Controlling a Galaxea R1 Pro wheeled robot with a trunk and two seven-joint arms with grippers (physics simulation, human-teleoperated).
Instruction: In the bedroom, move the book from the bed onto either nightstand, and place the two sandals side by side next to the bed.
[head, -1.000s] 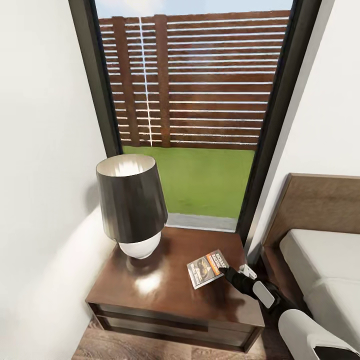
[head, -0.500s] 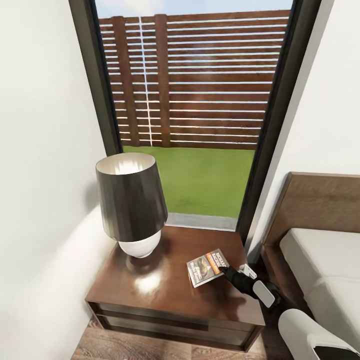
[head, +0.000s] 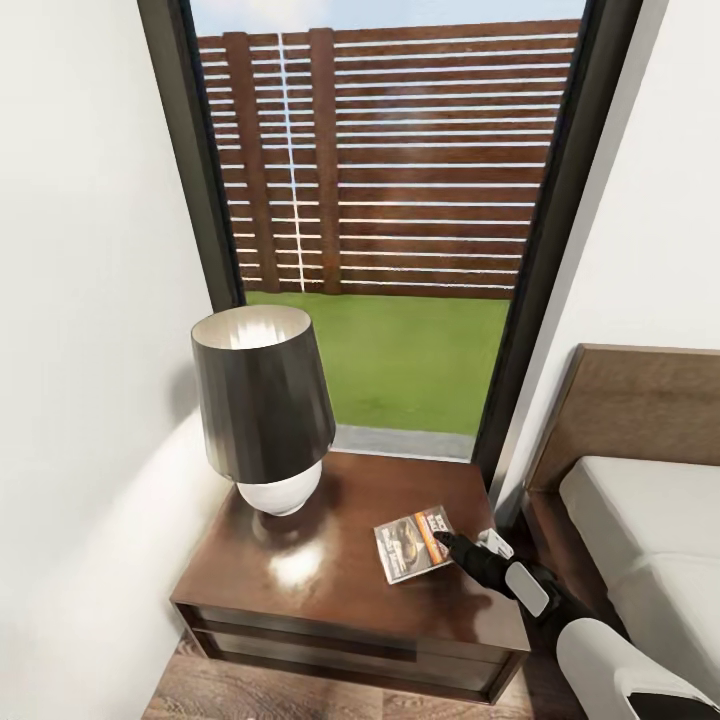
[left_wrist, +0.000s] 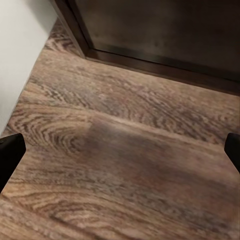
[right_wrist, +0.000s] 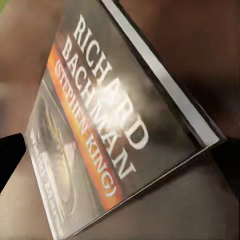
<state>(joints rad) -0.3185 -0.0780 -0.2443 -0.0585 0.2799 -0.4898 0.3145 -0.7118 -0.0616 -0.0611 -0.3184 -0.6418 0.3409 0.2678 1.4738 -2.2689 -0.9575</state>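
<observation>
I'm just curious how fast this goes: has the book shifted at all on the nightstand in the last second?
Yes, slightly. The book has settled lower and flatter on the nightstand, judged against the lamp, which has not moved.

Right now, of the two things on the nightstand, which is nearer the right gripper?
The book: the right gripper is at its edge, near the nightstand's bed side. The lamp stands apart, toward the wall.

black right gripper (head: 447, 541), white-panelled wrist, rounded white forearm shell with dark trim.
</observation>
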